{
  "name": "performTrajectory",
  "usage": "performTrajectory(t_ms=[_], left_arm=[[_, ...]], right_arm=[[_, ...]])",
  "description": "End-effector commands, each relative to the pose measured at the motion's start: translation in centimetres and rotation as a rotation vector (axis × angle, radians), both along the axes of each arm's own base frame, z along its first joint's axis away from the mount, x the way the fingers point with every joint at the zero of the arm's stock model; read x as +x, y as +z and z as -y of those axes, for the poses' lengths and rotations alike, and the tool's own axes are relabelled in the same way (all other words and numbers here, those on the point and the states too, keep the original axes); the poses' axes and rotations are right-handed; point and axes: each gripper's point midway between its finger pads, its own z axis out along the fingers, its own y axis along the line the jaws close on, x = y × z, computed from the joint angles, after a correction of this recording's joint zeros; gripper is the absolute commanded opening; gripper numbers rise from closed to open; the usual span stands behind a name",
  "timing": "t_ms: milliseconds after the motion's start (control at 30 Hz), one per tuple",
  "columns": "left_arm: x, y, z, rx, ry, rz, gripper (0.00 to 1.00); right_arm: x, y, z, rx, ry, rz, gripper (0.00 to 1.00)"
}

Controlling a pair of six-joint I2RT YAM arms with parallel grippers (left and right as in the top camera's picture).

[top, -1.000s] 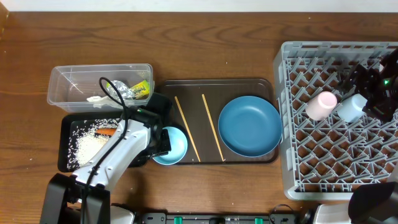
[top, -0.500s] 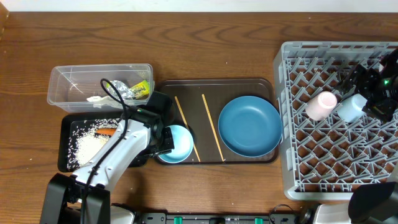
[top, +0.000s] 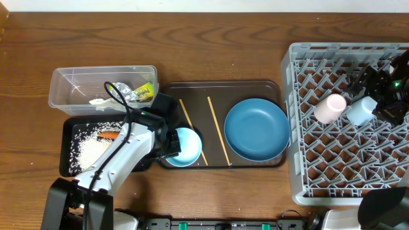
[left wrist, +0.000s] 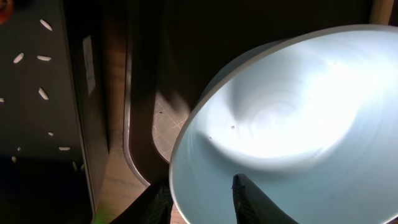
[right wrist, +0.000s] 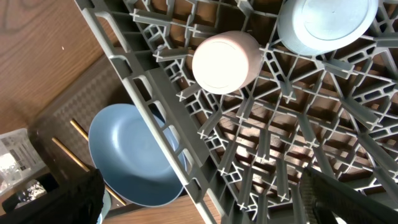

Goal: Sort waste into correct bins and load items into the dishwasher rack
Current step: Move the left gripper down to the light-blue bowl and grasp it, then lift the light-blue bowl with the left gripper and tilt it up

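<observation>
Bowl [left wrist: 280,118] not yet gripped, rack [top: 289,128] half loaded

The bowl rim is between the left gripper's parted fingers at the brown tray's [top: 243,88] corner; the right gripper [top: 381,91] is held wide open over the rack. Cups [top: 330,107] are racked, waste [top: 137,94] is binned; plate [top: 255,129] and chopsticks [top: 218,131] are left.

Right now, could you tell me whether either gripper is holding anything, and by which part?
The left gripper straddles the pale blue bowl's rim without holding it, one finger inside, one outside. The right gripper is open, holding nothing.
</observation>
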Motion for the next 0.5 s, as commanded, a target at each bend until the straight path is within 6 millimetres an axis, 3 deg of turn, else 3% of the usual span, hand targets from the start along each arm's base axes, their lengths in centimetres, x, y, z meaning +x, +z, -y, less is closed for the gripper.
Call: performTrajectory(t_ms=[0, 133, 333, 467], left_arm=[[-0.2, -0.2, -0.1, 0.003, -0.005, -0.009, 0.36], [-0.1, -0.5, -1.3, 0.068, -0.003, 0.006, 0.39], [-0.3, -1.9, -1.4, 0.065, 0.02, 0.024, 0.38], [0.1, -1.8, -1.3, 0.059, 0.02, 0.041, 0.29]], right_arm=[[0.1, 0.6, 0.2, -0.004, 0.003, 0.021, 0.99], [0.1, 0.6, 0.2, -0.004, 0.003, 0.021, 0.99], [0.1, 0.6, 0.2, -0.004, 0.003, 0.021, 0.99], [0.1, 0.6, 0.2, -0.004, 0.003, 0.021, 0.99]])
